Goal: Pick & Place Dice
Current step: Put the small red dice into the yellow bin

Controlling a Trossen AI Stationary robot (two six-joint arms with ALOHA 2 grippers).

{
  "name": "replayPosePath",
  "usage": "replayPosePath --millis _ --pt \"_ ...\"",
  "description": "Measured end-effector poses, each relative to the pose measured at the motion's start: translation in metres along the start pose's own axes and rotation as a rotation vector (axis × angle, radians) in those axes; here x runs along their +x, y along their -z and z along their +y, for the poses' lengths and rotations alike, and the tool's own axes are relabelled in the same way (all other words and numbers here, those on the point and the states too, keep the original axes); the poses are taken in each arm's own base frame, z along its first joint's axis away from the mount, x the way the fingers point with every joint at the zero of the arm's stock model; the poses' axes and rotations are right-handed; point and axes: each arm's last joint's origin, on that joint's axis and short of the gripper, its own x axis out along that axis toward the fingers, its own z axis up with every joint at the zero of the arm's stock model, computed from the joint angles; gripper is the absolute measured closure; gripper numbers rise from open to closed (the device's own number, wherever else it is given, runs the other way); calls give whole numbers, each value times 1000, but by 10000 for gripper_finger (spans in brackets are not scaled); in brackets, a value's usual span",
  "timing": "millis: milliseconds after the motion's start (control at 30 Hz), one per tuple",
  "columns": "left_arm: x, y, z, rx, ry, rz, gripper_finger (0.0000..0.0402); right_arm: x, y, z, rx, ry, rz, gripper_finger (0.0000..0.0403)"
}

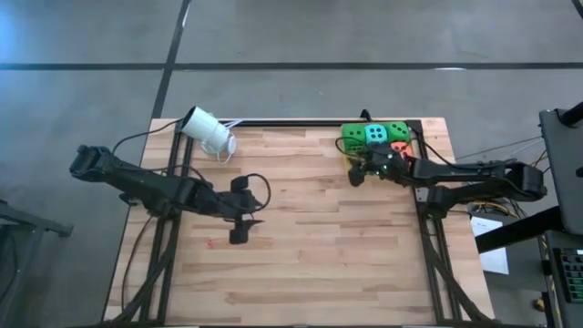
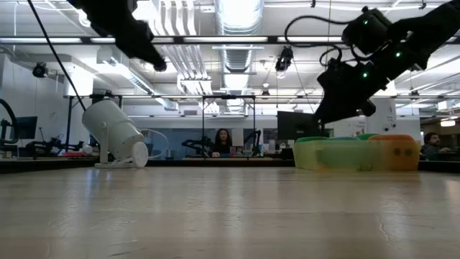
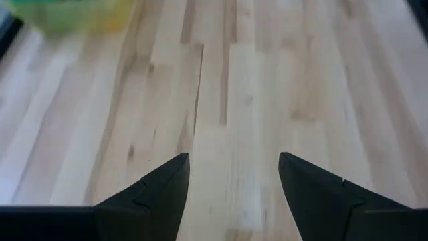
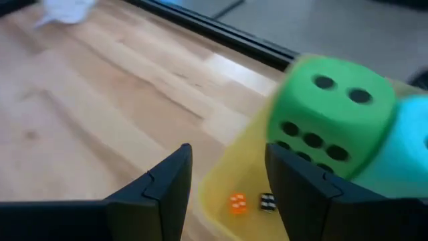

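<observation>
Several dice sit together in a shallow yellow tray (image 1: 412,153) at the table's far right corner: a green die (image 1: 351,135), a teal die (image 1: 374,134), a second green die (image 1: 397,129) and an orange-red die (image 1: 401,146). My right gripper (image 1: 357,171) hovers open just off the tray's left, near side. In its wrist view the open fingers (image 4: 227,167) frame the tray's rim, with the green die (image 4: 328,117) and teal die (image 4: 408,144) just beyond. My left gripper (image 1: 248,226) hangs open over the bare middle-left of the table (image 3: 234,167).
A white cylindrical device (image 1: 209,132) lies tilted at the table's far left edge and also shows in the low view (image 2: 115,133). Two tiny dice, orange (image 4: 237,203) and black (image 4: 267,201), lie on the tray floor. Bare wood spans the middle and near side. A person sits in the room behind.
</observation>
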Motion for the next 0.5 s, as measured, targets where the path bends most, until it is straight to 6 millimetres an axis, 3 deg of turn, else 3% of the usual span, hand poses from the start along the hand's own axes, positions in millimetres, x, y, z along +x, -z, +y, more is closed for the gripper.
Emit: replayPosePath --millis 333,500 --pt "-6 29 -1 -168 -5 301 166 -28 0 24 -189 -171 -78 222" --pt "-9 34 -12 -211 35 345 168 -42 0 33 -238 -247 -114 220"
